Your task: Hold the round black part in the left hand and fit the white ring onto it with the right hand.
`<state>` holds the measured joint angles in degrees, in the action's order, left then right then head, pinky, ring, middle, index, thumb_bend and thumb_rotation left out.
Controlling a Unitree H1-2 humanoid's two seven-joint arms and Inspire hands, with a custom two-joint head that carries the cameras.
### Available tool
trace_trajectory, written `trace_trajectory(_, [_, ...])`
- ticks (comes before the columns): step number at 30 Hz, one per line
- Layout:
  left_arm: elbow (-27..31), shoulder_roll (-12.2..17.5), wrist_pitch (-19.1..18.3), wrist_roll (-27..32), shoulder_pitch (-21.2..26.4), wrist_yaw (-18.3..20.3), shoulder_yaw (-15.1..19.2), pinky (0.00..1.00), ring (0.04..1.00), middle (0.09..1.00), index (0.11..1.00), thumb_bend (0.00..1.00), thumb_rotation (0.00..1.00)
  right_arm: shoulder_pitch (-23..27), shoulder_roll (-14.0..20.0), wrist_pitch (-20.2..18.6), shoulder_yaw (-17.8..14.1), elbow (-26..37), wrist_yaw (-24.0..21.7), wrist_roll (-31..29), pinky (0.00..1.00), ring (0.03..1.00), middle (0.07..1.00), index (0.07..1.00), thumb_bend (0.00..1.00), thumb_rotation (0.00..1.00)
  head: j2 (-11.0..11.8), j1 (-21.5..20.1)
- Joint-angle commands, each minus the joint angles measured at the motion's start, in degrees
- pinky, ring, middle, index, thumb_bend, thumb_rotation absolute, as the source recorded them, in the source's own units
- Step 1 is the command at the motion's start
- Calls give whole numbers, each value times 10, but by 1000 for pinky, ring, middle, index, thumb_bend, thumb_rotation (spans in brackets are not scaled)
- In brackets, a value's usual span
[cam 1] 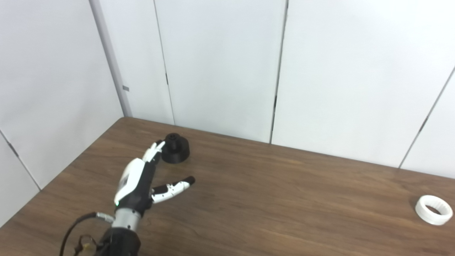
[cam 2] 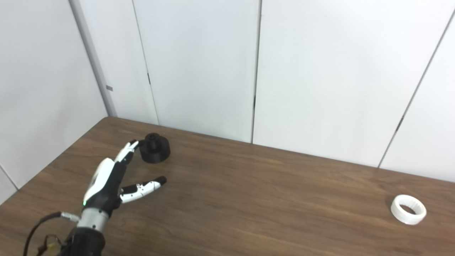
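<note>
The round black part [cam 1: 175, 148] stands on the brown table [cam 1: 270, 199] at the back left, with a small knob on top. My left hand [cam 1: 139, 181] reaches toward it from the near left, open, fingers stretched out with their tips beside the part's left edge and the thumb spread to the right. Nothing is held in it. The white ring [cam 1: 434, 209] lies flat near the table's right edge, far from the hand. My right hand is not in either view.
White wall panels [cam 1: 220, 67] close off the table's back and left sides. The left table edge [cam 1: 67, 167] runs close to my left arm. A black cable [cam 1: 73, 227] hangs by the wrist.
</note>
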<state>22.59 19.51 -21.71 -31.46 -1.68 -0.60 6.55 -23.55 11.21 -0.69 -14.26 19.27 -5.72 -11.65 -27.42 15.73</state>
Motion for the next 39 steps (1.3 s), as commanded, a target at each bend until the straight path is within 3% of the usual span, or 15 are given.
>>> trace_trajectory(1, [-7,25,17,-20,29,-10,6,916,1000,995,942,892,350,0,6,12,-1,21,2,8,1000,1000,1000,999,565,978,-1,2])
trace_trajectory(6, [-68,57,46,-36,57,-30,6,932,998,975,923,965,353,-1,4,17,-2,21,1,9,1000,1000,1000,1000,568,984,-1,1])
trace_trajectory(11, [-127,84,53,-53,86,-38,4,994,996,960,914,985,420,-1,1,10,-3,26,5,11,1000,1000,1000,999,560,981,-2,1])
trace_trajectory(18, [-202,110,52,-64,126,-33,-2,1000,994,952,902,985,450,-2,-1,11,-3,27,6,20,1000,1000,1000,1000,584,984,-3,-1])
trace_trajectory(26, [-293,114,44,-63,171,-41,-17,1000,989,943,887,1000,524,-4,-3,18,-3,26,2,14,1000,1000,1000,1000,567,998,-5,-4])
trace_trajectory(39, [-384,124,36,-53,222,-37,-51,1000,974,934,861,1000,522,-5,-5,10,-4,34,7,17,1000,1000,1000,1000,567,1000,-8,-9])
